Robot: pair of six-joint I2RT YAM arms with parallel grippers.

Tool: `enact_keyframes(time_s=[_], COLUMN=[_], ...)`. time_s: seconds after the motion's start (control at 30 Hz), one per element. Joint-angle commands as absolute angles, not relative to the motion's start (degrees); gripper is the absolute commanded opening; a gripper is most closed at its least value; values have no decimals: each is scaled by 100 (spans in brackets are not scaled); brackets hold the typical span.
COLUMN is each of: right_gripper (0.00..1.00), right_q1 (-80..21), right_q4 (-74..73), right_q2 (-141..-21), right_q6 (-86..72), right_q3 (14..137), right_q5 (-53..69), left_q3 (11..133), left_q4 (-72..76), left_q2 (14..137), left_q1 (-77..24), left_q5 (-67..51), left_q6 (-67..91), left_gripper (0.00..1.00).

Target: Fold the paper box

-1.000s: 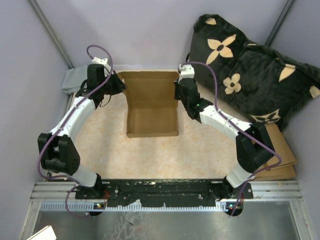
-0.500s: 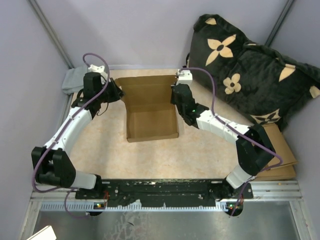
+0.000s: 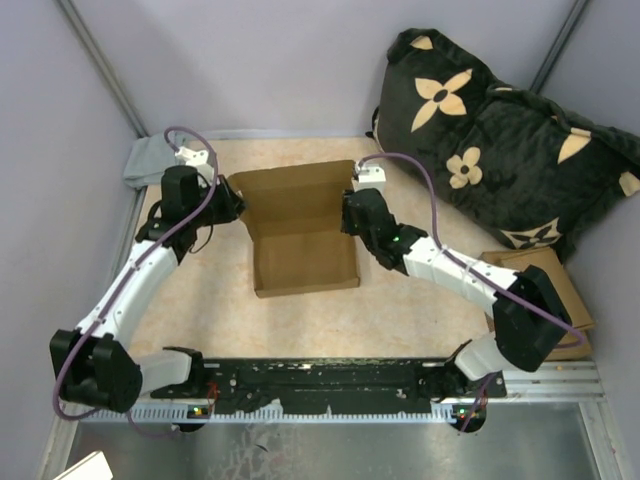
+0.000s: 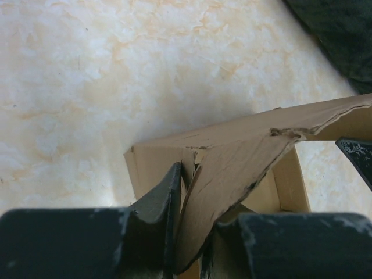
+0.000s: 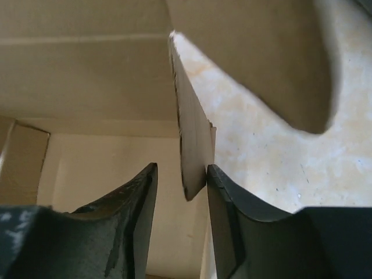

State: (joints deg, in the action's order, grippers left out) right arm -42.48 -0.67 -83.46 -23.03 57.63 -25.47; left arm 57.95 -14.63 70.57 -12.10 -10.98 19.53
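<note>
The paper box [image 3: 305, 235] lies in the middle of the table as a brown open tray with its lid panel raised at the far side. My left gripper [image 3: 232, 200] is at the box's far left corner. In the left wrist view the left gripper [image 4: 195, 232] is shut on a torn-edged flap of the paper box [image 4: 232, 157]. My right gripper [image 3: 350, 215] is at the box's right wall. In the right wrist view the right gripper [image 5: 181, 171] is open around the edge of that wall [image 5: 192, 133]. The wall touches only the right finger [image 5: 232, 215].
A black cushion with tan flowers [image 3: 490, 130] fills the far right corner. Stacked thicker cardboard pieces [image 3: 555, 300] lie under the right arm. A grey cloth [image 3: 148, 160] sits in the far left corner. Purple walls close in the table.
Both arms and the box have shifted toward the near edge, and the box has turned slightly. The right gripper's jaws have opened off the box wall. The left gripper keeps its hold.
</note>
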Motion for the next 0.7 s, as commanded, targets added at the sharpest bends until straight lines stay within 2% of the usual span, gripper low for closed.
enact_keyframes(time_s=[0.0,0.1,0.37,0.57,0.67], right_gripper=[45,50,54,57,59], right_q1=[-4324,-4324,-4324,-4324,-4272], right_q4=[-576,-826,-1129,-1120,-1077], right_q2=[-7602,-6954,-5585,-5678,-6071], right_q6=[-2186,-2159,-2189,-1654,-1317], right_q3=[5584,5208,4284,4559,4939], right_q5=[-2064,-1935,-1993,-2255,-2277], left_q3=[5555,5397,5089,5172,5294], left_q4=[-1500,-1616,-1490,-1291,-1229], left_q2=[6665,6570,6194,6049,6174], left_q1=[-1257,-1263,-1301,-1309,-1314], left_q5=[-951,-890,-559,-449,-476], left_q6=[1737,1757,1958,1861,1812], left_gripper=[20,20,17,15,11])
